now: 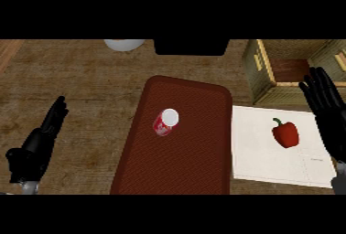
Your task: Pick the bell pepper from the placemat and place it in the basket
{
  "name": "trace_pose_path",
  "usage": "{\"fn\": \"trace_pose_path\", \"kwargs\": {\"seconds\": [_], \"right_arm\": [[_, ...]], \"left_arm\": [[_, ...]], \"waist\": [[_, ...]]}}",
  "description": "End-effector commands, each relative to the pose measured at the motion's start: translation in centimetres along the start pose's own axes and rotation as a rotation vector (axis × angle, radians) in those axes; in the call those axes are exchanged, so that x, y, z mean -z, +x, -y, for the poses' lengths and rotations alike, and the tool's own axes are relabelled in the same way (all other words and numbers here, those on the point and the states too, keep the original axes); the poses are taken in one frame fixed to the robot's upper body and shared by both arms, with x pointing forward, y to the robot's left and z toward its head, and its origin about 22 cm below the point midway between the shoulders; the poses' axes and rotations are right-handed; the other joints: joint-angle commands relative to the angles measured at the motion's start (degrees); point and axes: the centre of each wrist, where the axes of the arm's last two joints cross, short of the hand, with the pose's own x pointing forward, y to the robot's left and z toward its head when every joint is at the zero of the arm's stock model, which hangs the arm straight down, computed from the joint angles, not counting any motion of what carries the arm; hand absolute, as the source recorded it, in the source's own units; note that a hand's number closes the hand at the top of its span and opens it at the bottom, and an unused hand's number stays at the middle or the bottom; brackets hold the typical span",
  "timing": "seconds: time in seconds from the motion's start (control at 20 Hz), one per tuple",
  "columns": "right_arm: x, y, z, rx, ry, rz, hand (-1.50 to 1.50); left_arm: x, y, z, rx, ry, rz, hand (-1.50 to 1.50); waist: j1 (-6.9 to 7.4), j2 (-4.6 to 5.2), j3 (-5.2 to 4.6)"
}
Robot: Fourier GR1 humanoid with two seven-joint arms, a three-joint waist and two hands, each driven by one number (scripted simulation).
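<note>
A: Item one, bell pepper (286, 133): glossy red, green stem, lying on a flat pale rectangular placemat (260, 151), right of centre.

B: Item two?

A: Basket (287, 71): slatted, boxy, pale-green walls, at the far right, just beyond the placemat's far edge.

B: Neighbours?

A: Dark red textured tray (196, 155), rounded corners, overlapping the placemat's left edge; a red can (164, 122) with a white top stands on it. White bowl (123, 44) and black block (191, 46) at the far edge of the brown grained table (81, 87).

B: Hands?

A: Right robot hand (327, 103): fingers straight and apart, above the placemat's right edge, beside the pepper, not touching it. Left robot hand (42, 135): fingers extended, over bare table left of the tray.
</note>
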Motion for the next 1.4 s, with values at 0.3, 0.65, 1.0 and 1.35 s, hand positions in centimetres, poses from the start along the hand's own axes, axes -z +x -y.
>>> {"fn": "trace_pose_path", "kwargs": {"seconds": [0.3,0.65,1.0,1.35], "right_arm": [[-2.6,1.5,3.2,-0.321,0.202,0.201,1.5],[-4.0,-2.5,-8.4,-0.356,-0.192,0.134,-1.5],[-3.5,-0.4,0.8,-0.854,-0.498,-0.124,-1.5],[-3.4,6.2,0.4,-1.168,-0.286,-0.425,-1.5]], "left_arm": [[0.9,3.2,4.7,-0.295,0.04,0.115,0.0],[0.2,2.3,6.0,-0.307,0.043,0.102,0.0],[0.0,2.2,4.6,-0.299,0.062,0.102,0.0],[1.1,3.3,5.0,-0.315,0.051,0.108,0.0]], "waist": [[-1.02,-1.33,0.98],[0.18,-1.13,0.85],[-1.68,-1.55,0.31],[-1.69,-1.48,0.27]]}}
